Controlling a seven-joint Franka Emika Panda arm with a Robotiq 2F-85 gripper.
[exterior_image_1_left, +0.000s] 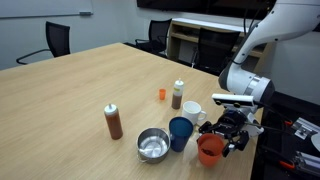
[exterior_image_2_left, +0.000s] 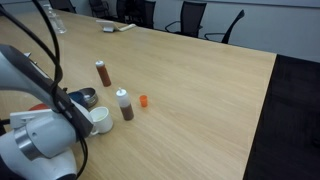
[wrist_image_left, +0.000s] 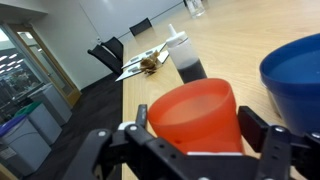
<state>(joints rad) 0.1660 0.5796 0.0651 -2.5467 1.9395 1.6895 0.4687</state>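
The pincer (wrist_image_left: 196, 128) is clenched on the red cup (wrist_image_left: 190, 105), one finger pressed to each side of its wall. In an exterior view the red cup (exterior_image_1_left: 209, 150) sits at the desk (exterior_image_1_left: 70, 100) edge, upright; contact with the surface cannot be confirmed. Just beside it stands a blue cup (exterior_image_1_left: 180, 132), then a metal bowl (exterior_image_1_left: 152, 146). A white mug (exterior_image_1_left: 192, 112) stands behind. Two sauce bottles (exterior_image_1_left: 114, 122) (exterior_image_1_left: 177, 95) stand further off.

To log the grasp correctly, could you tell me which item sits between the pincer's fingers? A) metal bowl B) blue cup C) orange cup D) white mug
C: in the wrist view the orange cup sits in the pincer, a finger against each side.
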